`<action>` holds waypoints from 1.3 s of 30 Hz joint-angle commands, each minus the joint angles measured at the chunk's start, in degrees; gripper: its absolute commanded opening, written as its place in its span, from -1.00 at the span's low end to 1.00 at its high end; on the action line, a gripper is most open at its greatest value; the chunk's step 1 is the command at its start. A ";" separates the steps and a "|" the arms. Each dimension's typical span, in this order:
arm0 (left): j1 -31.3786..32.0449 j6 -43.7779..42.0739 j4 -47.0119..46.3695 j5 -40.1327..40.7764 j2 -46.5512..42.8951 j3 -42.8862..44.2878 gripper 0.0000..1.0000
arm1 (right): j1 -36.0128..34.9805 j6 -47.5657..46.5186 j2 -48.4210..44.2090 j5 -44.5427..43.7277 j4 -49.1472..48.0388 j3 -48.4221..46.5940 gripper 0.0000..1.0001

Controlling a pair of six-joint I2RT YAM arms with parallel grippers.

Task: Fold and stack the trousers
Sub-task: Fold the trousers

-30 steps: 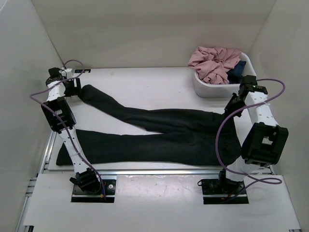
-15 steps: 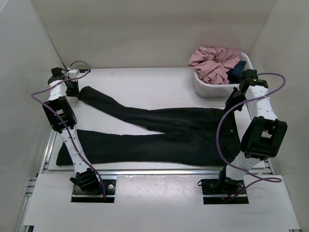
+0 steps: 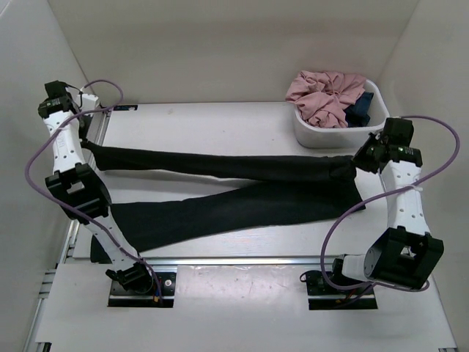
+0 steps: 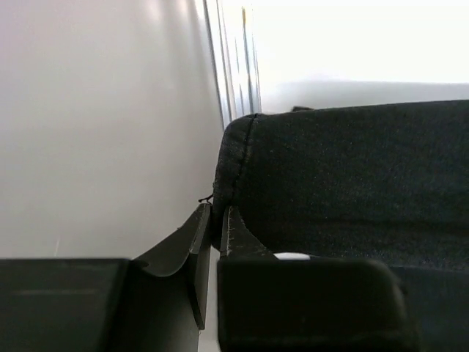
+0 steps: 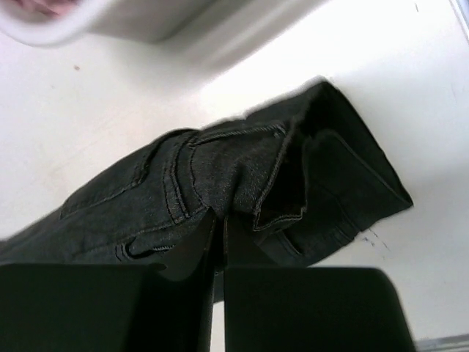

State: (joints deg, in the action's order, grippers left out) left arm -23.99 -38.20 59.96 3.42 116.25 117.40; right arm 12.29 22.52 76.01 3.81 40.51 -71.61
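Left hand: closed tight, pinching the hem of 1 leg of the trousers; raised at the far left corner of the counter.
Right hand: closed fully on the bunched waistband, beside a pocket seam; positioned at the right, just on the near side of the white tub.
Trousers, far leg: stretched in a nearly straight line from left to right between the 2 hands. It appears lifted off the counter at both ends; contact along the middle cannot be told.
Trousers, near leg: lying flat on the counter, angled from the waist toward the near left. Its hem is hidden behind the left arm.
Trousers, layout: 2 legs spread in a narrow V, joined at the right; neither leg laid over the other.
White tub: far right corner, holding a pink garment and a dark blue cloth; neither is touched by a hand.
Done: garment gripped at hem and waist and held out at full length, judged as preparation only.
Left: judged as nearly everything. Far leg to be laid onto near leg, the length then folded down, the bundle set on a stack; no stack visible.
Progress: early stage, 0 folds completed.
Risk: soft fabric may sag or slip from the thin hem pinch.
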 commanded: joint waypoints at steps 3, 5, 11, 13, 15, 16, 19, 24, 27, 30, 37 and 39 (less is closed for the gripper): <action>-1.24 -1.71 8.41 2.56 -5.42 -3.84 -0.72 | 3.17 -0.29 -3.23 0.23 -7.11 4.99 -1.00; -1.24 -1.18 9.72 3.77 -6.12 -4.63 -0.72 | 3.87 -0.29 -2.45 1.37 -9.21 5.78 -1.00; -3.60 0.14 12.55 6.51 -9.62 -5.34 -0.72 | 6.95 1.03 2.56 6.64 -9.93 3.32 -1.00; -4.31 0.14 14.38 6.51 -13.57 -9.37 -0.72 | 7.48 1.56 0.21 6.64 -8.26 5.16 -1.00; -4.92 -0.48 15.36 6.51 -20.13 -20.55 -0.72 | 7.48 3.83 -4.97 2.63 -6.60 11.80 -1.00; -4.93 -1.26 14.66 6.51 -22.70 -25.25 -0.72 | 7.48 4.71 -6.64 1.30 -6.06 14.37 -1.00; -5.98 -1.80 11.06 7.13 -30.69 -42.79 -0.72 | 7.48 8.05 -12.19 -2.04 -4.49 22.02 -1.00; -6.60 -1.80 5.61 11.60 -36.87 -60.08 -0.72 | 7.48 11.14 -12.37 -11.53 -1.05 28.64 -1.00; -7.21 -2.32 4.37 12.14 -38.63 -62.30 -0.72 | 7.48 12.63 -11.85 -14.45 0.00 26.72 -1.00; -8.35 -2.32 4.37 12.14 -38.64 -58.53 -0.72 | 7.48 12.63 -11.85 -15.41 1.14 23.73 -1.00; -13.53 -8.82 5.34 13.97 -39.25 -60.26 -0.72 | 7.48 16.49 -12.37 -28.51 9.06 23.08 -1.00; -14.33 -10.40 3.50 15.91 -41.09 -66.30 -0.72 | 8.96 18.69 -12.99 -29.13 7.67 27.90 -1.00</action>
State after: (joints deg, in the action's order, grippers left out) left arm -36.73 -44.38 64.20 14.44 77.43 57.04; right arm 19.55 37.58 63.81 -16.60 45.95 -48.27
